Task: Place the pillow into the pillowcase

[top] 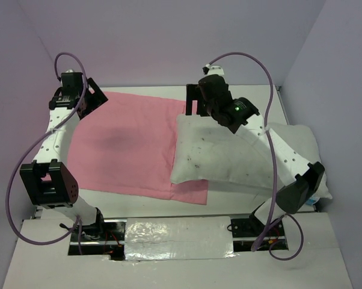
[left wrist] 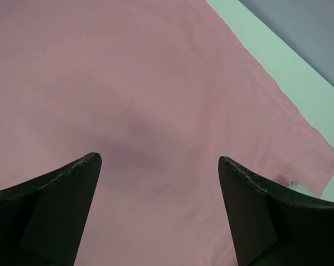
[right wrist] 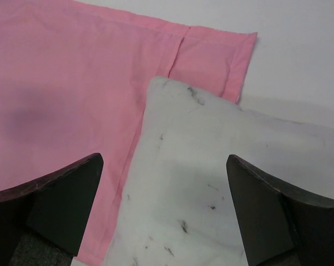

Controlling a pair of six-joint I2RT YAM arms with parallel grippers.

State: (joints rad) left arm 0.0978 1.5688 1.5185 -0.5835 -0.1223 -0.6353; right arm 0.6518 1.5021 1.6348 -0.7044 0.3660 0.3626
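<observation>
Pillowcase: the pink pillowcase (top: 124, 144) lies flat and smooth on the white table (top: 253, 96), spread from the far left to about the middle.
Pillow: the white pillow (top: 241, 156) lies on the right half of the table, outside the case. Its left end rests on top of the case's right end, and dark specks mark its fabric.
Hem: in the right wrist view, a stitched hem band (right wrist: 211, 55) of the case runs under the pillow's far-left corner.
Left gripper: the left gripper (top: 95, 98) hangs over the case's far-left corner, spread wide with nothing between its fingers.
Right gripper: the right gripper (top: 194, 102) hangs over the pillow's far-left corner, spread wide and gripping nothing.
</observation>
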